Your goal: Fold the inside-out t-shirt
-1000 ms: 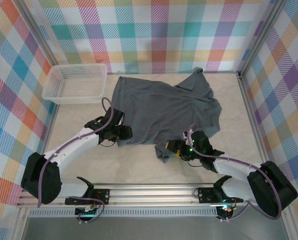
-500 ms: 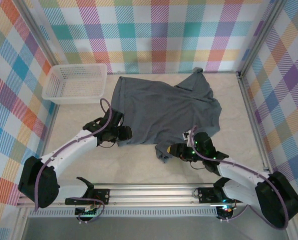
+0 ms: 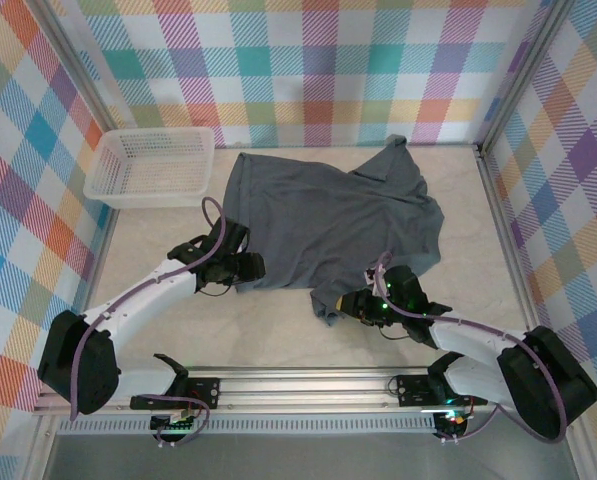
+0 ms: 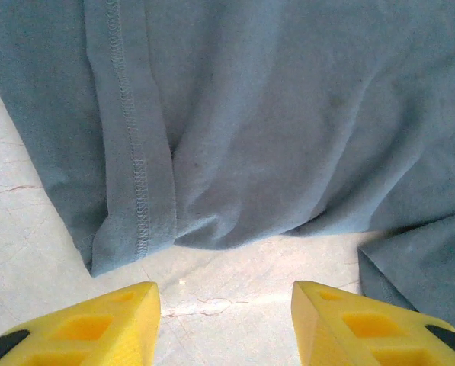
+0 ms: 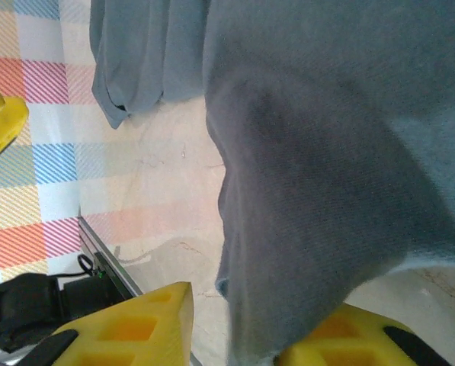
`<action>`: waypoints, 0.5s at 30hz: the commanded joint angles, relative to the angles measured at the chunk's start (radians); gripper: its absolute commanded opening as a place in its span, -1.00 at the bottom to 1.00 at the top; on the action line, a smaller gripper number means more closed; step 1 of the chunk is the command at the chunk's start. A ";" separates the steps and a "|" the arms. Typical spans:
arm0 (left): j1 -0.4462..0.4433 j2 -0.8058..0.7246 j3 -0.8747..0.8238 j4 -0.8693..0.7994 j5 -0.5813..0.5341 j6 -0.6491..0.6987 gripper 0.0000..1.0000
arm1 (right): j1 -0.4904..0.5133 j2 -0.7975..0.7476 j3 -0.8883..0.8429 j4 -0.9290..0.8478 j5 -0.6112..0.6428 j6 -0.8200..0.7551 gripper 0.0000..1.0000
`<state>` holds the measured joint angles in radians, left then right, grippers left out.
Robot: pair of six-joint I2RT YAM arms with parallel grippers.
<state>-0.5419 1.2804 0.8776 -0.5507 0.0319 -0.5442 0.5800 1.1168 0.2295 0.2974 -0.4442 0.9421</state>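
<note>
The dark slate-grey t-shirt (image 3: 328,215) lies spread out and rumpled on the pale table, one sleeve pointing to the back right. My left gripper (image 3: 253,268) is at its near left hem, open. In the left wrist view the stitched hem of the shirt (image 4: 288,114) lies just beyond the gripper (image 4: 225,305), with bare table between the yellow fingers. My right gripper (image 3: 350,303) is at the near bottom corner of the shirt, closing. In the right wrist view a fold of the shirt (image 5: 326,152) hangs between the fingers of the gripper (image 5: 235,320), resting on the right one; a gap remains at the left one.
A white mesh basket (image 3: 153,165) stands at the back left, next to the shirt's far left corner. Plaid walls with metal posts enclose the table. A metal rail (image 3: 308,385) with the arm bases runs along the near edge.
My right gripper has moved a little toward the near edge, still at the shirt's near corner. The left arm and the shirt have hardly moved.
</note>
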 commanded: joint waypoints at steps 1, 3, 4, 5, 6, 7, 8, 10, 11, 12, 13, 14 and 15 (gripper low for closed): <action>-0.007 0.013 0.023 -0.053 -0.031 -0.047 -0.02 | 0.010 -0.036 0.011 -0.011 -0.033 0.014 -0.83; -0.007 0.028 0.060 -0.115 -0.089 -0.061 -0.03 | 0.010 -0.124 0.077 -0.184 0.013 0.014 -1.00; -0.009 0.047 0.087 -0.158 -0.130 -0.063 -0.06 | 0.011 -0.177 0.122 -0.300 0.067 0.010 -1.00; -0.010 0.073 0.116 -0.200 -0.166 -0.058 -0.08 | 0.010 -0.218 0.156 -0.381 0.133 0.013 -1.00; -0.014 0.110 0.149 -0.245 -0.209 -0.045 -0.17 | 0.011 -0.258 0.182 -0.463 0.195 0.021 -1.00; -0.023 0.157 0.192 -0.289 -0.247 -0.029 -0.28 | 0.010 -0.287 0.200 -0.527 0.242 0.040 -1.00; -0.036 0.193 0.224 -0.317 -0.271 -0.006 -0.33 | 0.010 -0.305 0.207 -0.550 0.259 0.052 -1.00; -0.078 0.270 0.287 -0.352 -0.312 0.023 -0.44 | 0.011 -0.317 0.231 -0.581 0.273 0.065 -1.00; -0.103 0.306 0.313 -0.365 -0.335 0.029 -0.45 | 0.010 -0.310 0.247 -0.593 0.279 0.064 -1.00; -0.121 0.338 0.335 -0.380 -0.356 0.028 -0.45 | 0.011 -0.300 0.260 -0.595 0.282 0.060 -1.00; -0.136 0.380 0.358 -0.400 -0.393 0.019 -0.45 | 0.010 -0.284 0.276 -0.595 0.285 0.057 -1.00; -0.142 0.419 0.378 -0.421 -0.419 0.006 -0.45 | 0.010 -0.260 0.292 -0.597 0.286 0.054 -1.00; -0.141 0.452 0.391 -0.434 -0.433 -0.006 -0.45 | 0.011 -0.242 0.309 -0.598 0.286 0.051 -1.00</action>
<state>-0.6636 1.6604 1.2297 -0.8623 -0.2855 -0.5465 0.5869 0.8337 0.4965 -0.2085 -0.2020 0.9867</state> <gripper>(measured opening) 0.277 0.049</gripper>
